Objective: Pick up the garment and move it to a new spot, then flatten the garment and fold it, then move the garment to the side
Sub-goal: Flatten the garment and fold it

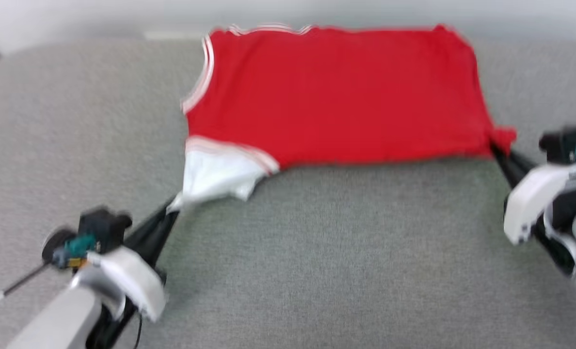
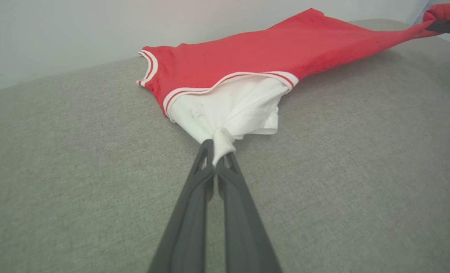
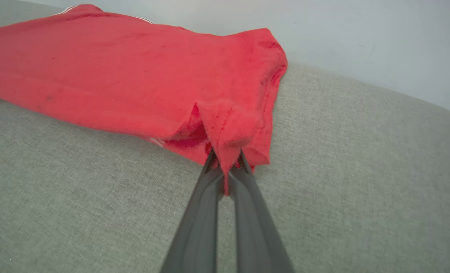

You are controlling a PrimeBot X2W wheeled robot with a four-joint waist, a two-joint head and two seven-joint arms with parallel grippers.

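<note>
You have one garment (image 1: 336,92) here: a red jersey with striped red-and-white trim and one white sleeve (image 1: 215,177) in sight. It lies spread on the grey fabric surface (image 1: 317,252), on the far part of it, near the pale wall (image 1: 74,19), with a plain red side up.

You have two grippers, and both are on it. The left gripper (image 1: 171,208) has its jaws pressed together on the tip of the white sleeve, at the near left corner of the garment. The right gripper (image 1: 495,148) pinches a small bunch of red cloth at the near right corner. Between the two grips the near edge is pulled almost straight, and it is lifted a little from the surface at both ends.
</note>
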